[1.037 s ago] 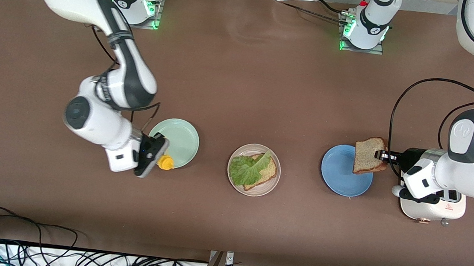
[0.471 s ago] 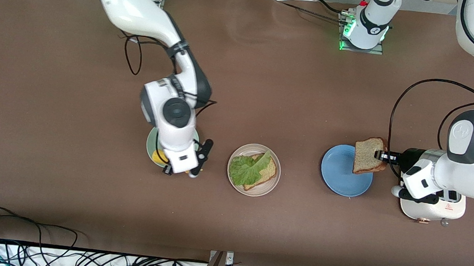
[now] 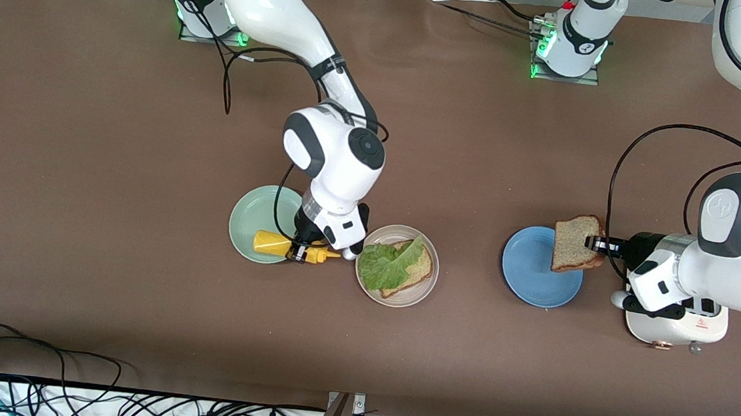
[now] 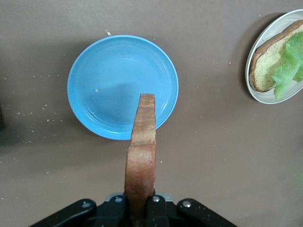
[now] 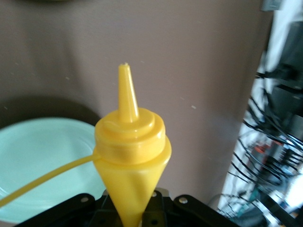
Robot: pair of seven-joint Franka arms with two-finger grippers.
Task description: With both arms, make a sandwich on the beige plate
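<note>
The right hand is clamped on a yellow squeeze bottle, which lies tipped on its side in the grip with its nozzle aimed toward the beige plate. A second ago this hand was low at the right arm's end of the mint-green plate; half a second ago it stood over that plate, and now it hangs over the gap between the green plate and the beige one, nozzle almost at the beige rim. So the sauce is being carried to the open sandwich: one slice of bread on the beige plate with a lettuce leaf on top.

The left hand has not shifted in that time. It is closed on the second bread slice, held on edge over the blue plate, and it waits there. A white toaster stands on the desk just under the left arm.

By my reading, the sauce comes first and the top slice afterwards, so the sandwich is about half built.
</note>
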